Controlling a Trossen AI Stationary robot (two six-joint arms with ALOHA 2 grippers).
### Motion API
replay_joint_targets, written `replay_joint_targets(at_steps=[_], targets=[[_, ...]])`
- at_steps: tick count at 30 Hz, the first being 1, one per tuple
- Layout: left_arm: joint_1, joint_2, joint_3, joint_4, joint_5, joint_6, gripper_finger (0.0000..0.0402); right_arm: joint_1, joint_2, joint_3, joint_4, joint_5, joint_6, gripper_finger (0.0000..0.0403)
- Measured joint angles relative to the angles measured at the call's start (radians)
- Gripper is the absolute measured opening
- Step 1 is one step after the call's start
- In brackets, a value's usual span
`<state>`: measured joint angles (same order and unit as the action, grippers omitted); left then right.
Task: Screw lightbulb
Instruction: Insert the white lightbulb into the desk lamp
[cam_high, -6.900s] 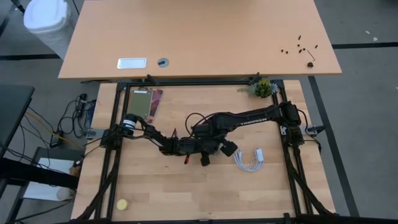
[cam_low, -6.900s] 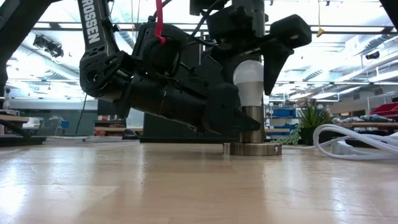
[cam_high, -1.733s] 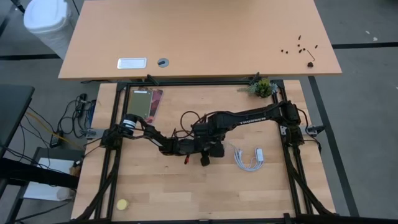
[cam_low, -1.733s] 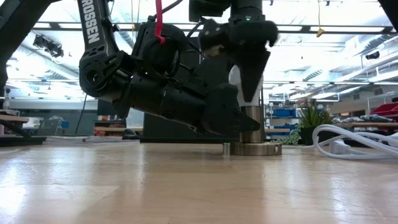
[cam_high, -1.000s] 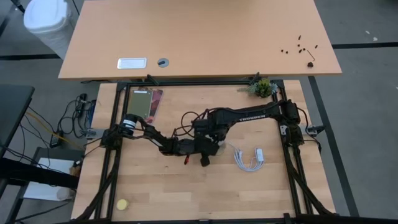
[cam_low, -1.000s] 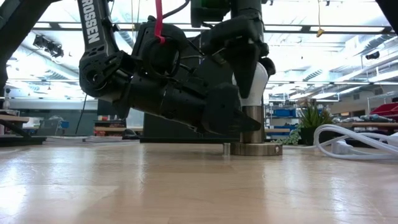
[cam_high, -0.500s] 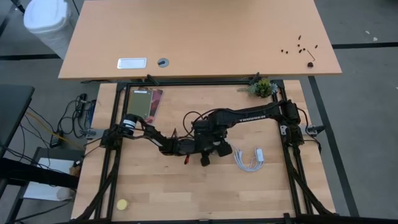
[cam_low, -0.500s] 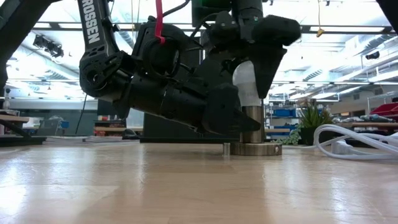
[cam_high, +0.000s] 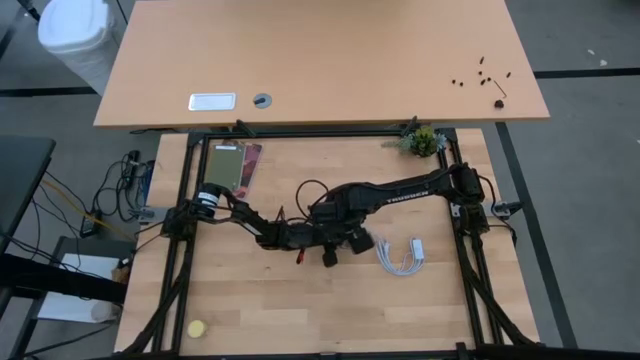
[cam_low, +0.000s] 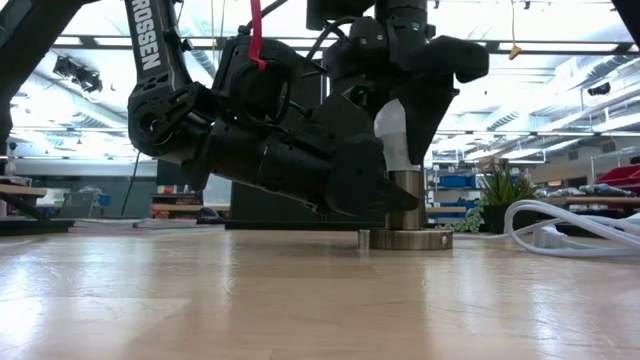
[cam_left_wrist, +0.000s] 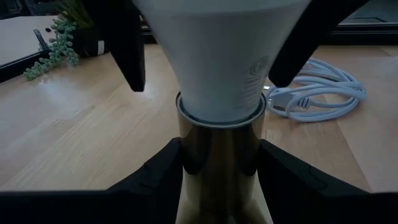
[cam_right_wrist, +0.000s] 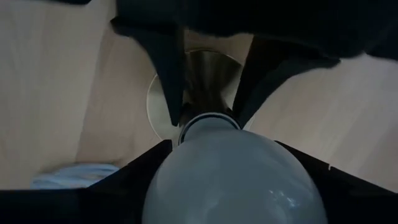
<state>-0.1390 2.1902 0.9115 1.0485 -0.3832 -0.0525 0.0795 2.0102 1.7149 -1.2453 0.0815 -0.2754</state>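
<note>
Cable (cam_high: 402, 255) (white) beside socket (cam_low: 405, 238)

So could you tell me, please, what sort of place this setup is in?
Probably a robotics lab or workshop in a big open-plan hall. Two dark arms work on a framed wooden table; cables trail over the grey floor beside it, and the low view shows strip-lit ceiling beams and shelving behind.

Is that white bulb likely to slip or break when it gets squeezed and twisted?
The lightbulb looks smooth and rounded, so it could probably slip. Its shell seems thin, likely fragile if squeezed hard. Seated upright in the metal socket, it probably won't tip.
</note>
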Motion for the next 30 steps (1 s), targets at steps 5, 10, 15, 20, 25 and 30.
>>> replay_joint_targets(at_steps=[5, 10, 15, 20, 25, 30], targets=[[0.000, 0.000, 0.000, 0.000, 0.002, 0.000, 0.0187, -0.001, 0.000, 0.000, 0.001, 0.004, 0.260, 0.0278], [0.000, 0.000, 0.000, 0.000, 0.003, 0.000, 0.0187, -0.002, 0.000, 0.000, 0.003, 0.008, 0.670, 0.0268], [0.000, 0.000, 0.000, 0.000, 0.003, 0.000, 0.0187, -0.003, 0.000, 0.000, 0.003, 0.008, 1.081, 0.0263], [0.000, 0.000, 0.000, 0.000, 0.003, 0.000, 0.0187, -0.003, 0.000, 0.000, 0.021, -0.010, 1.113, 0.0294], [0.000, 0.000, 0.000, 0.000, 0.005, 0.000, 0.0187, -0.016, -0.002, 0.000, 0.017, -0.080, 1.035, 0.0320], [0.000, 0.000, 0.000, 0.000, 0.005, 0.000, 0.0187, -0.031, -0.002, 0.000, 0.004, -0.108, 0.804, 0.0330]])
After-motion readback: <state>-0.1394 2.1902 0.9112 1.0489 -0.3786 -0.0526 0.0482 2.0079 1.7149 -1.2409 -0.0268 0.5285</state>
